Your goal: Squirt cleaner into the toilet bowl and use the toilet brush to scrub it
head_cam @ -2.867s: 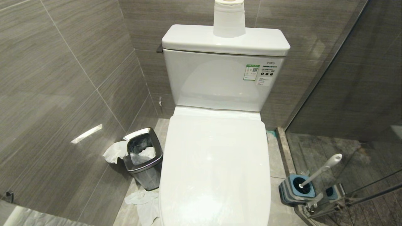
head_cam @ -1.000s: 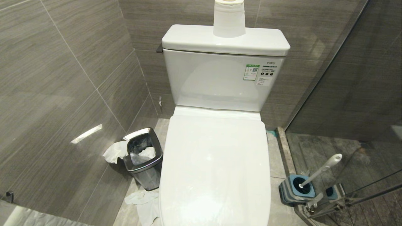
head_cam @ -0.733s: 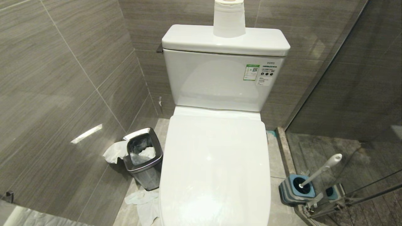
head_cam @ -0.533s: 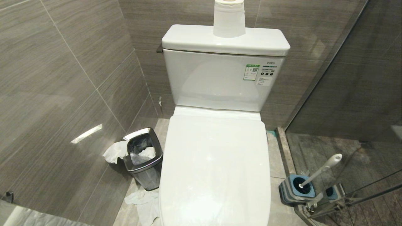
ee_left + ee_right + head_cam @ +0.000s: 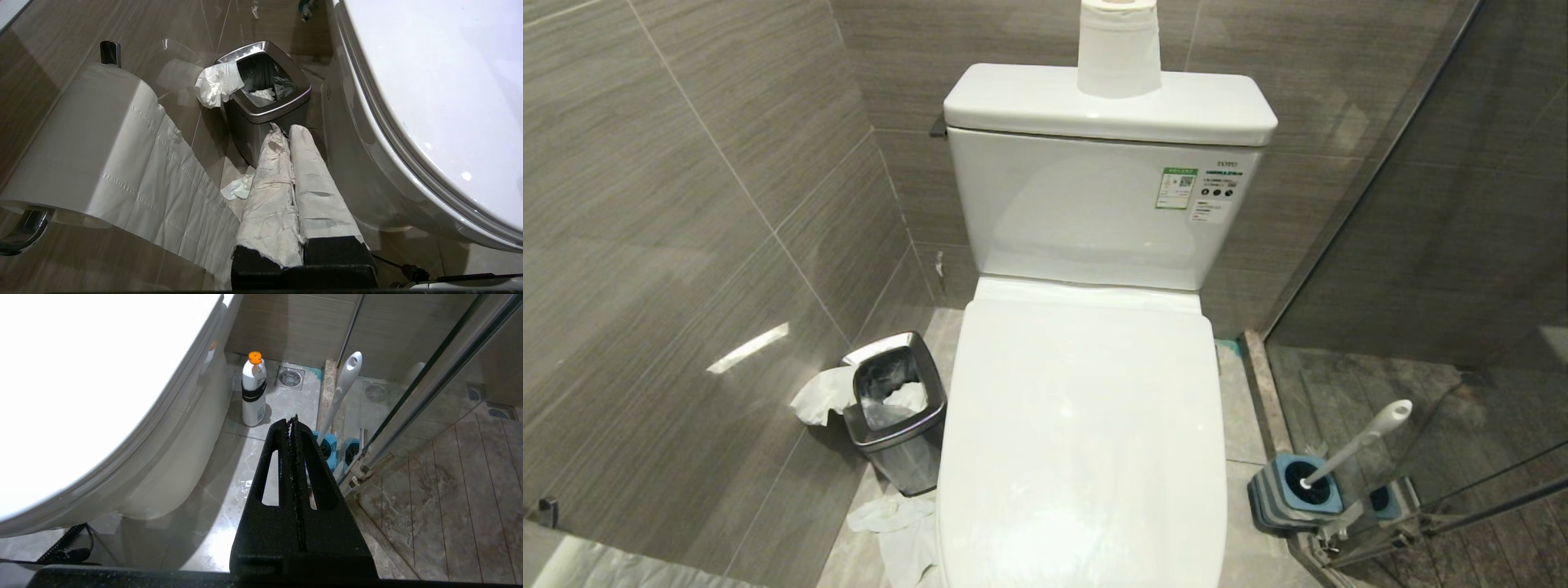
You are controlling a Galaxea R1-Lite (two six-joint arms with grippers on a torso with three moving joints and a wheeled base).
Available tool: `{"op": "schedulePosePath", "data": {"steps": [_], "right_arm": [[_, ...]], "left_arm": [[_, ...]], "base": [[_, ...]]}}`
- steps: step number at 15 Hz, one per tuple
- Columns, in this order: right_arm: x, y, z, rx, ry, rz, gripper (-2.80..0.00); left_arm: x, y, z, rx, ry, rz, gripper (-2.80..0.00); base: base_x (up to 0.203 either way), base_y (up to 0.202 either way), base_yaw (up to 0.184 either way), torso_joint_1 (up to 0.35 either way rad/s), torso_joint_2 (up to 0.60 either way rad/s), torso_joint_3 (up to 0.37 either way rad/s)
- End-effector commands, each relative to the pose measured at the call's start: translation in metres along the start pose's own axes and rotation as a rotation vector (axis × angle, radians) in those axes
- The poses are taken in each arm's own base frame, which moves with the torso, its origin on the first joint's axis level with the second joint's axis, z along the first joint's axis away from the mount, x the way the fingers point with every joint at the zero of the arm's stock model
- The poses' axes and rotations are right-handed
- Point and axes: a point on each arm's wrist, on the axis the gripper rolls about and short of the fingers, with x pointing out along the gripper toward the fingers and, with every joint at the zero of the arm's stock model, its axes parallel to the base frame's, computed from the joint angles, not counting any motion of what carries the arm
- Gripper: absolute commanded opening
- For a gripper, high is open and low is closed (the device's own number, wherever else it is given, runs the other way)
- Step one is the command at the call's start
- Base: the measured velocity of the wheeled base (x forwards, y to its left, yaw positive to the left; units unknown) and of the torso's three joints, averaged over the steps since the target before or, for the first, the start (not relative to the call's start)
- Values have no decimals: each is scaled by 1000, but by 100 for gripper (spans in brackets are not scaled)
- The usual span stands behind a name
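Two tools hang low on either side of the toilet point(image 5: 1086, 425), both out of the head view. Its lid point(image 5: 1086, 457) is down, so the bowl is hidden. The left tool point(image 5: 289, 132), its fingers point(image 5: 271, 179) wrapped in white paper, has them pressed together with nothing between; it points at the floor near the steel bin point(image 5: 265, 98), which stands on the floor against the toilet's left side, lined with a black bag and holding crumpled tissue. More tissue point(image 5: 900, 531) lies on the floor in front of the bin. A paper roll point(image 5: 81, 143) on a wall holder hangs beside the left tool, its loose sheet trailing down.

The right tool point(image 5: 293, 422) is black, its fingers closed flat against each other and empty. It points at the floor on the toilet's right side. Beyond it a white bottle point(image 5: 253, 390) with an orange cap stands upright on the floor close to the toilet's base, near a floor drain point(image 5: 290, 377). The brush point(image 5: 1356, 445) stands tilted in its blue-and-grey holder point(image 5: 1294, 490) on the floor at the toilet's right front, against the glass shower screen point(image 5: 1462, 245), with the knob end leaning toward the glass.

A second paper roll point(image 5: 1119, 49) stands upright on the tank point(image 5: 1094, 204), which carries stickers on its right side.
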Motion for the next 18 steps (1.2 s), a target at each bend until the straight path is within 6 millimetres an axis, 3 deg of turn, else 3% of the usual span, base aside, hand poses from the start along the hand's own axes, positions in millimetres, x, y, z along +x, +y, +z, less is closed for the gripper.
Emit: {"op": "schedulePosePath", "data": {"steps": [1, 18], "right_arm": [[0, 0, 0, 0, 0, 1, -280], [0, 0, 0, 0, 0, 1, -280]], "left_arm": [[0, 0, 0, 0, 1, 0, -280], [0, 0, 0, 0, 1, 0, -280]], "base": [[0, 0, 0, 0, 0, 0], [0, 0, 0, 0, 0, 0]]}}
